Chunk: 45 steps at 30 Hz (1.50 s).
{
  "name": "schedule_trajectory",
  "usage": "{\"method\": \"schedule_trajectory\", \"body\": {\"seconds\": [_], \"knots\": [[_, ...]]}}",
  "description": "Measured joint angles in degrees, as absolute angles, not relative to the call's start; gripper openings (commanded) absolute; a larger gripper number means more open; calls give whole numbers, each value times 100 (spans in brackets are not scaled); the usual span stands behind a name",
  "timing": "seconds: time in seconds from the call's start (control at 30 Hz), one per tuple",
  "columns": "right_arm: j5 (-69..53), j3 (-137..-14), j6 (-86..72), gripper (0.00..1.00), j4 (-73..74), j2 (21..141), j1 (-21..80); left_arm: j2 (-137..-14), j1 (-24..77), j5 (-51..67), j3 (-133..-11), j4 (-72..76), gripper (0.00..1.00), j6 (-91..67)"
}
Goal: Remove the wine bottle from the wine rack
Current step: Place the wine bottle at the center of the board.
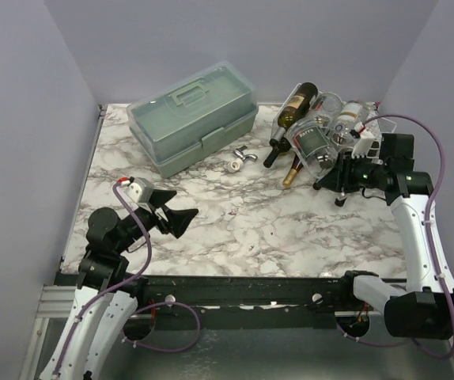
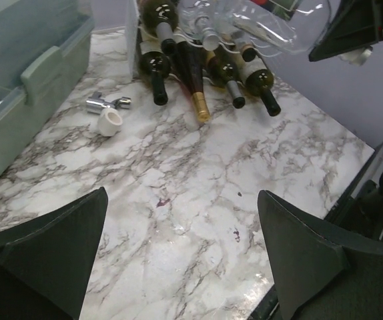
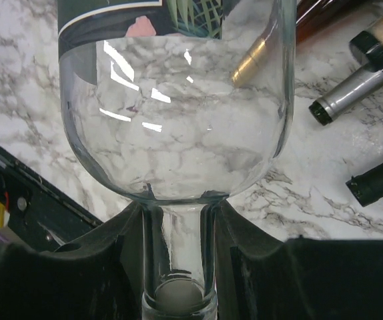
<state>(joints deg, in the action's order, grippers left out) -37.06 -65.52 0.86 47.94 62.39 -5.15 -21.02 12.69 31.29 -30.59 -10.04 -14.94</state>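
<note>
Listing by size: wine rack (image 1: 368, 144) at the far right, dark bottles (image 2: 155, 67) heaped against it; clear wine bottle (image 3: 178, 133) held just over them, so I judge the lift-off in hand, next needing a clean carry clear of that heap. Bottle's long axis lies near level, base away, neck toward my right gripper (image 3: 178, 227), which is clamped on that neck; my left gripper (image 2: 181, 220) gapes wide, empty.

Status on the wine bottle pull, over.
Left gripper jaws open, over marble table. Right gripper jaws shut on neck of clear glass wine bottle. Dark glass bottles crowded under it on white wire rack.
</note>
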Motion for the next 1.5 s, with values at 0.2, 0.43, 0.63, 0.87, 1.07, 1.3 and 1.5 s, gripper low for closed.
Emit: {"method": "schedule_trajectory", "body": {"seconds": [0.2,0.43,0.63,0.87,1.07,1.3,1.5], "knots": [[-3651,-6552,681,0,5186,6300,-10,-2344,2491,2733,-3092,-996,96,-1258],[-3435,-6552,1164,0,5465,6536,534,-2679,4064,1717,-3308,-1221,97,-703],[-3124,-6702,1551,0,5894,6851,816,-3179,5570,620,-3522,-1256,97,137],[-2805,-6932,2034,0,6320,7129,1103,-3566,6829,-143,-3277,-906,98,1485],[-2447,-7107,2517,0,6890,7393,1531,-3540,7028,-316,-2781,-443,98,2320],[-1922,-8237,3468,0,7835,8003,2071,-3227,7028,-392,-2528,-36,97,2224],[-1138,-8685,4014,0,8040,8252,2792,-2532,7028,-392,-2453,14,98,1562]]}}
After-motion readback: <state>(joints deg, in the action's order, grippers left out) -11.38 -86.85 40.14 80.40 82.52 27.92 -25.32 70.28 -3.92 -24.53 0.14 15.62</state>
